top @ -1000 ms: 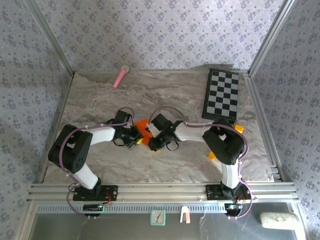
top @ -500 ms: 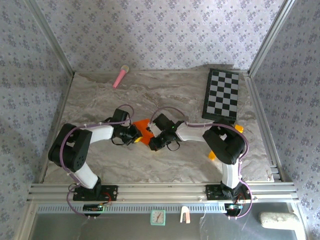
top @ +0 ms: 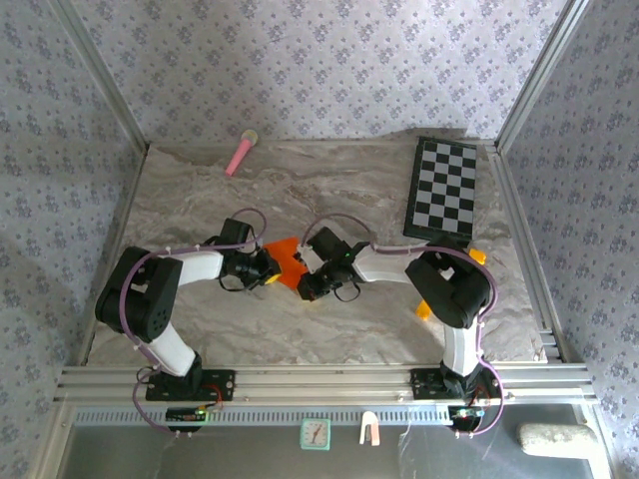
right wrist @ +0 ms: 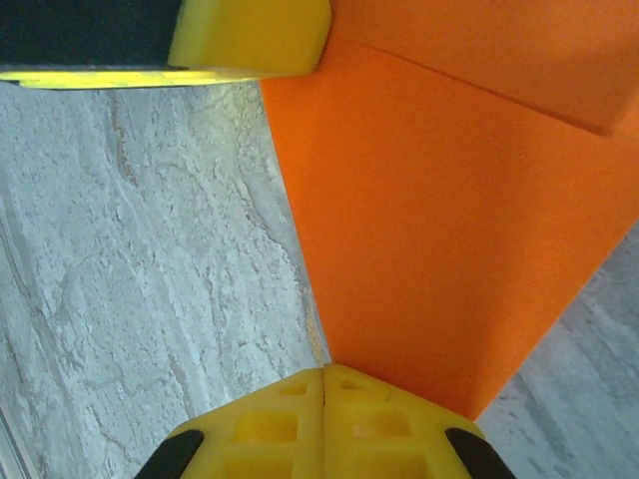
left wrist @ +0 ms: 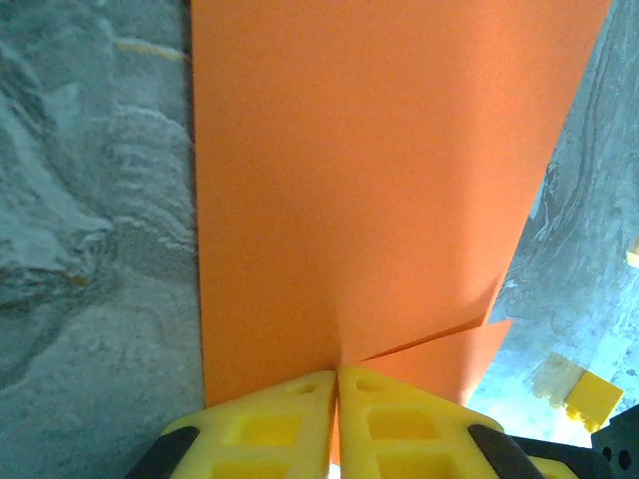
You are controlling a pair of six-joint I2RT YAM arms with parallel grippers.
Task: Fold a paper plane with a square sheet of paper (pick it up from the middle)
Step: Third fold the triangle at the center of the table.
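The orange sheet of paper point(top: 287, 253), folded over itself into layers, lies on the marbled table between the two arms. My left gripper point(top: 271, 278) meets it from the left. In the left wrist view the left gripper point(left wrist: 336, 371) is shut on the paper's point(left wrist: 369, 180) near edge, and a crease runs out from the tips. My right gripper point(top: 303, 286) comes in from the right. Seen from the right wrist, the right gripper point(right wrist: 324, 371) is shut with its tips at the edge of the paper point(right wrist: 449, 230), and nothing shows between its fingers. The left gripper's yellow finger point(right wrist: 250, 35) shows there too.
A pink stick point(top: 241, 153) lies at the back left. At the back right a checkerboard point(top: 442, 188) lies flat. Small yellow-orange blocks point(top: 478, 256) sit by the right arm. Metal rails border the table.
The left wrist has drifted slightly to the left and the right gripper has stayed still. The orange paper stays in the same place between them.
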